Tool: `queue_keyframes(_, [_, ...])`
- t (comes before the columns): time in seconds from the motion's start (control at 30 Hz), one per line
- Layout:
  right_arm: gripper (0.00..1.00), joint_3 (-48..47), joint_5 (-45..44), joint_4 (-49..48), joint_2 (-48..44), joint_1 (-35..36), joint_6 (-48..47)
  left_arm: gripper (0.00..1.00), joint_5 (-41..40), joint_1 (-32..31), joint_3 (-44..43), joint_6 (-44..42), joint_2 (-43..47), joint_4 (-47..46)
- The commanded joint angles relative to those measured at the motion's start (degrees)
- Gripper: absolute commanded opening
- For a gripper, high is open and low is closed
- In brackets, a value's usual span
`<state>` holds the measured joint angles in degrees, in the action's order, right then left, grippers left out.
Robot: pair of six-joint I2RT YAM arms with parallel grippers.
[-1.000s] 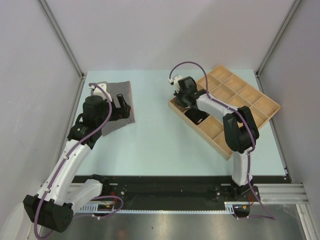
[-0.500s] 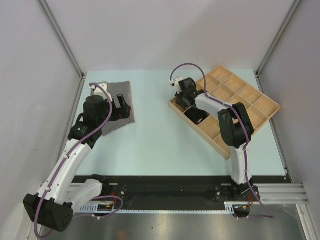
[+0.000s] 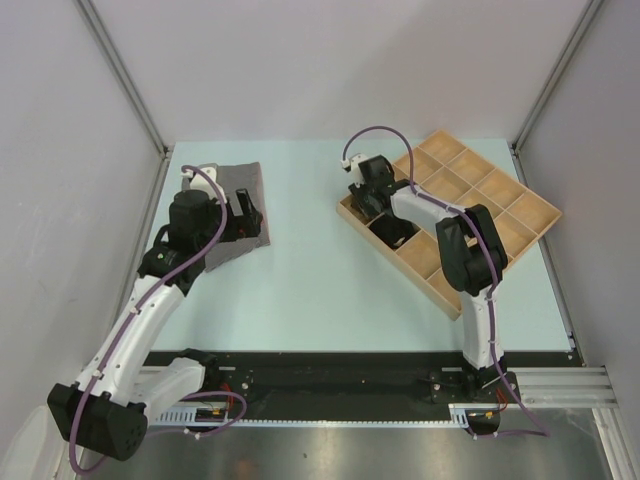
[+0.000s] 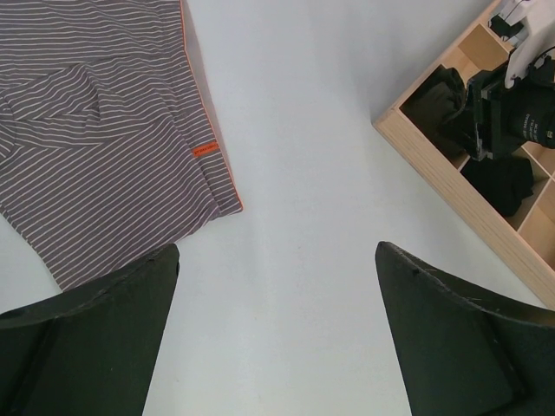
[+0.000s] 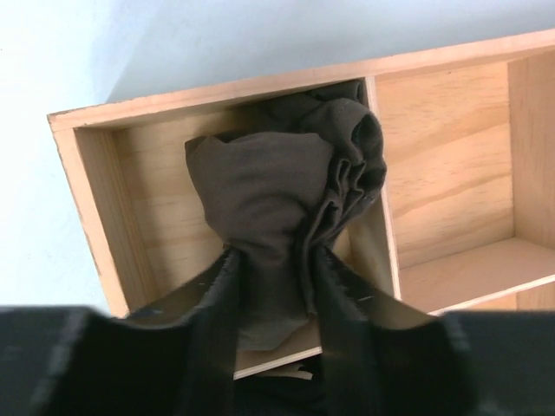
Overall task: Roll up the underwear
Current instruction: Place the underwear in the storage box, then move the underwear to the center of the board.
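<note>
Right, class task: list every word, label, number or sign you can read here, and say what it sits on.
Too small to read: dark print on the orange tag at the edge of the striped grey briefs.
Nothing else: the wooden tray shows no lettering in these views.

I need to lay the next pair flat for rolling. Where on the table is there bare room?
The table is barest in its middle, between the grey briefs and the wooden tray, down to the near edge. The tray's far compartments look empty too. Crowded: its left corner, where the dark brown briefs and black briefs fill neighbouring compartments under the right arm.
</note>
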<state>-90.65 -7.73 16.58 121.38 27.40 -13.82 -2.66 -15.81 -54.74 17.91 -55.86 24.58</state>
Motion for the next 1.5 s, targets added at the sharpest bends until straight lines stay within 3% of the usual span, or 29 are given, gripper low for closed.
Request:
queue_keyframes(0.0, [0.46, -1.5, 0.7, 0.5, -0.7, -0.1, 0.9, 1.00, 0.4, 0.3, -0.2, -0.9, 0.0, -0.8])
queue_keyframes(0.1, [0.54, -2.7, -0.5, 1.4, -1.8, -0.1, 0.6, 1.00, 0.4, 0.3, -0.3, -1.1, 0.1, -0.7])
queue_keyframes(0.13, [0.61, -3.5, -1.0, 1.8, -2.3, -0.2, 0.5, 1.00, 0.1, 0.3, -0.3, -1.1, 0.1, -0.8])
queue_keyframes(0.43, [0.79, -6.4, -2.2, 4.3, -6.7, -0.3, -0.2, 1.00, -0.9, 0.3, -0.2, -1.8, -0.4, -0.5])
queue_keyframes(0.7, [0.81, 0.7, 1.1, 0.7, -19.3, -0.4, 7.0, 1.00, -6.8, 0.4, -0.4, -3.0, -7.9, 0.3])
queue_keyframes(0.93, [0.81, 13.6, 11.1, -7.3, -31.3, 2.7, 17.3, 0.93, -4.9, 0.3, -4.1, -1.3, -23.1, -3.8])
queue_keyframes(1.17, [0.81, 22.2, 15.2, -12.3, -37.0, 9.2, 22.9, 0.94, -6.8, 0.3, -8.5, 0.0, -37.6, -9.6])
queue_keyframes(1.47, [0.80, 27.5, 15.4, -11.4, -42.4, 12.2, 24.2, 0.94, -7.6, 0.3, -12.5, 2.8, -48.3, -13.4])
